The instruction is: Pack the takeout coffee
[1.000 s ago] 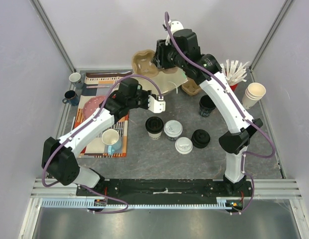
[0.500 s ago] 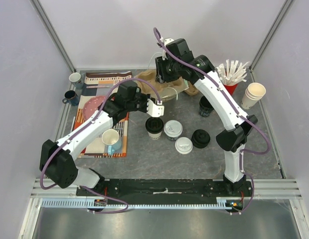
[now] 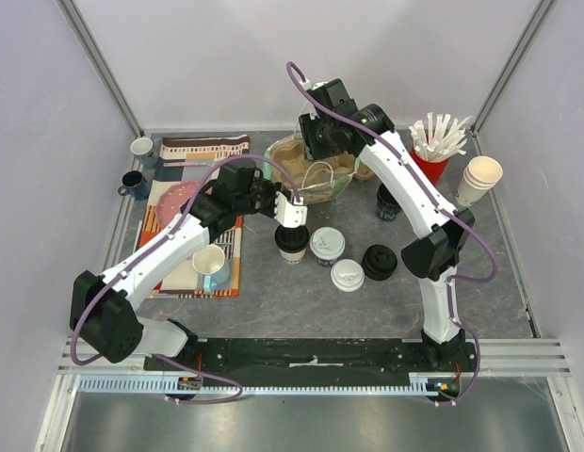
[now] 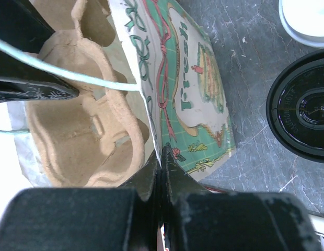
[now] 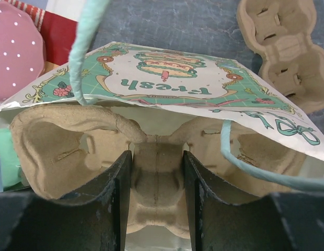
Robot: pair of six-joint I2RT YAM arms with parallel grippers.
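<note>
We grip the cup carrier inside the paper bag

Our right gripper [image 5: 158,163] pinches the middle ridge of a cardboard cup carrier [image 5: 52,151] sitting in the green-printed paper bag [image 5: 167,86]; a second carrier [image 5: 279,47] lies beyond on the grey table [image 5: 204,21], with a pink dotted plate [image 5: 15,47] at left.

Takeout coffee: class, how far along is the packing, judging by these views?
Done: the paper bag is held open, its rim pinched by the left gripper. In hand: the right gripper clamps the cup carrier by its centre, partly inside the bag. Left: the white-lidded cup stands on the table, outside carrier and bag.
</note>
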